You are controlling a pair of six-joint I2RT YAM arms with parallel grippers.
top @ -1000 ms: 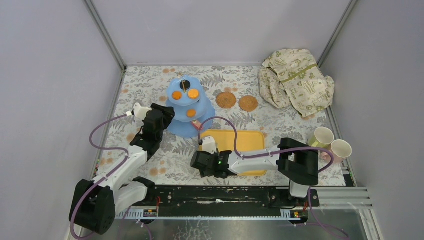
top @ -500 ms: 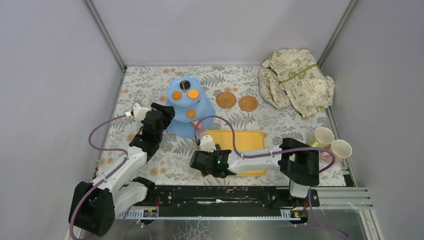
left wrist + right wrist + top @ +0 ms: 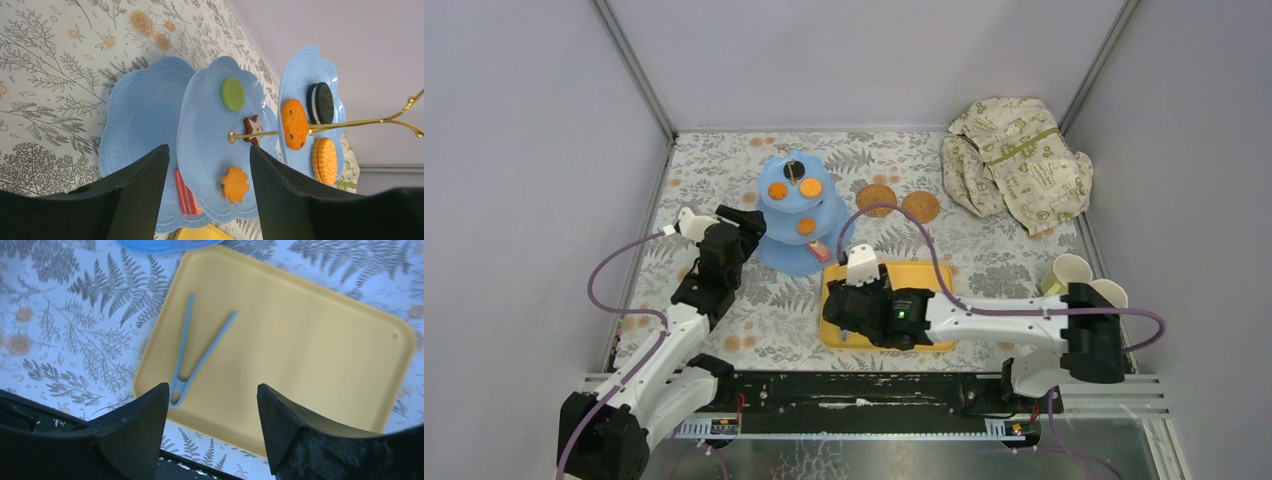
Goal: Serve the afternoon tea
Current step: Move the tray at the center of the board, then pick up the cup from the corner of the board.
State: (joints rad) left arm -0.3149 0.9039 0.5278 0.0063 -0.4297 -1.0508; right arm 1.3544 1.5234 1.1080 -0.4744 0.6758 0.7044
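The blue three-tier stand (image 3: 780, 258) stands on the left-centre of the patterned table (image 3: 724, 165). It carries toy biscuits (image 3: 293, 124) on all three tiers, with a striped wafer (image 3: 185, 194) on the lowest. Two woven coasters (image 3: 876, 198) lie just to its right. Two pale cups (image 3: 1069, 272) sit at the right edge, well apart from the stand.

The left gripper (image 3: 207, 155) is level with the stand's left side, jaws spread, holding nothing. The right gripper (image 3: 212, 392) hangs over the yellow tray (image 3: 310, 340), jaws likewise apart and empty. Blue tongs (image 3: 183, 347) lie in the tray. A crumpled cloth (image 3: 1014, 160) occupies the far right corner.
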